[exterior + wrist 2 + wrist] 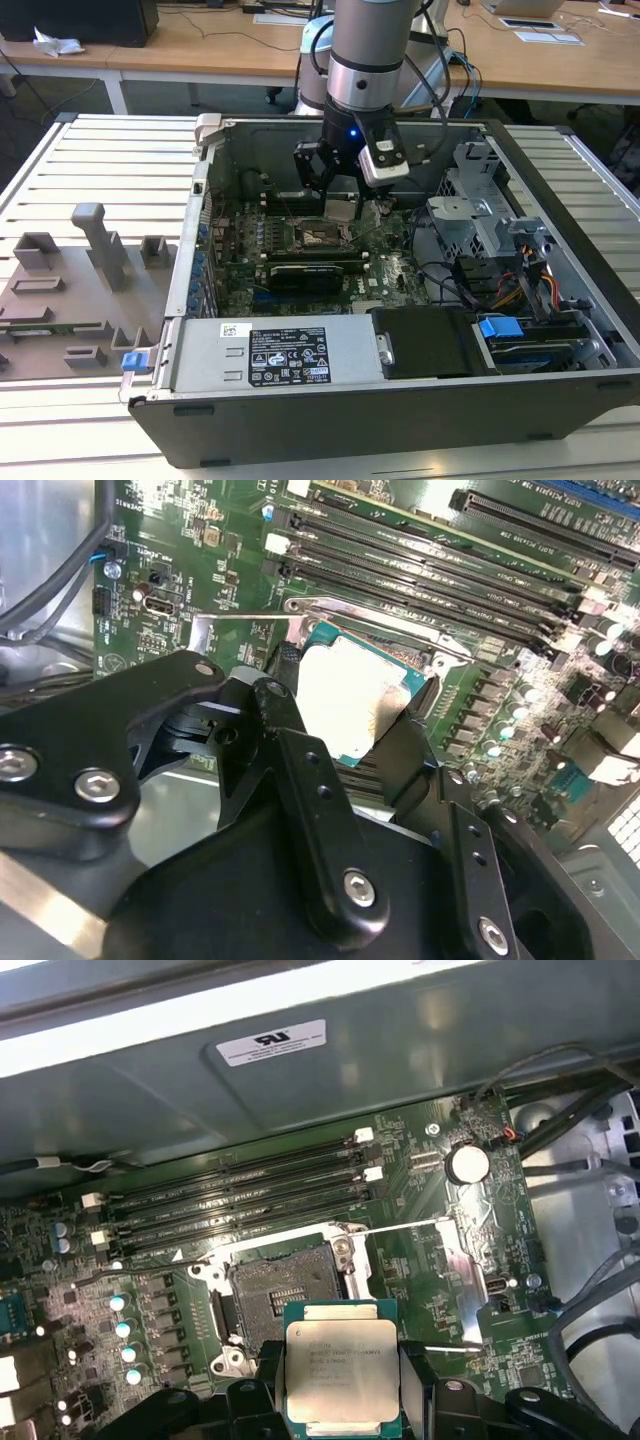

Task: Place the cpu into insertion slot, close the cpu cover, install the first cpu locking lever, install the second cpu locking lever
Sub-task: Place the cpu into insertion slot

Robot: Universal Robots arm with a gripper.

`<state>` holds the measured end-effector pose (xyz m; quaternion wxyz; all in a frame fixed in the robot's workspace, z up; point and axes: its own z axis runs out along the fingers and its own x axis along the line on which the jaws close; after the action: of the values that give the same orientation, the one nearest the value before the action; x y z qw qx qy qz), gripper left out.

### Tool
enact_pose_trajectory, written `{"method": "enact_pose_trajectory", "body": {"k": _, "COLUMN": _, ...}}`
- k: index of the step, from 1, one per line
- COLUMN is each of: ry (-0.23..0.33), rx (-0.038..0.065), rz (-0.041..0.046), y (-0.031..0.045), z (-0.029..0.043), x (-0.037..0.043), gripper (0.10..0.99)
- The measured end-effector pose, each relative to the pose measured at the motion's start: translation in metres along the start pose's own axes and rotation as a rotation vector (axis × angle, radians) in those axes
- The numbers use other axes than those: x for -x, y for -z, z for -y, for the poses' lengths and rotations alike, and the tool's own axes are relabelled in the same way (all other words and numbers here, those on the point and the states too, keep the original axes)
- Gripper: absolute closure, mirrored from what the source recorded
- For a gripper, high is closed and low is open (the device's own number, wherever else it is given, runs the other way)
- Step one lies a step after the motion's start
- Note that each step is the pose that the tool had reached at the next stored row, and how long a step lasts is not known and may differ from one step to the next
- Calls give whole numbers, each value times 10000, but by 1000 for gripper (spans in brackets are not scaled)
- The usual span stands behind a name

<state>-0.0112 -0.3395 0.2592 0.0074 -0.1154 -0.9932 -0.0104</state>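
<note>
Cpu (342, 1375) first: the small pale-topped chip on its blue-green edge sits clamped between the black fingers (415, 1385) of the gripper (342, 1392), one finger pressing on each of two opposite sides, so the jaws are closed on it. It has not gone in; in the first wrist view the insertion slot (285, 1295) lies bare, its dark grid of contacts uncovered, with the chip held above the board and overlapping the slot's near edge. In the second wrist view the chip (345, 695) shows bright and flat between the finger links, over the silvery surround of the slot. What I take to be the cpu cover (466, 1278), a silvery metal plate, stands swung open beside the slot, and a thin wire lever (400, 1227) runs from the slot across towards it, not latched down. Four long memory slots (240, 1200) run side by side behind the slot on the green motherboard (420, 1305), with a round coin battery (467, 1163) off past their ends. From the exterior view, the arm reaches down into the open computer case (400, 420), which lies on a slatted metal table (100, 150), and the gripper (340, 197) hangs just above the slot (322, 235). Grey fixture blocks (100, 245) stand on the table outside the case, at the exterior view's left.
</note>
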Motion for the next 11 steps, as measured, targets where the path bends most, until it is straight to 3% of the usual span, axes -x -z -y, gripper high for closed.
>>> {"method": "enact_pose_trajectory", "body": {"k": 11, "ry": -741, "rx": -2, "rz": 17, "y": -2, "z": 0, "x": 0, "gripper": 541}}
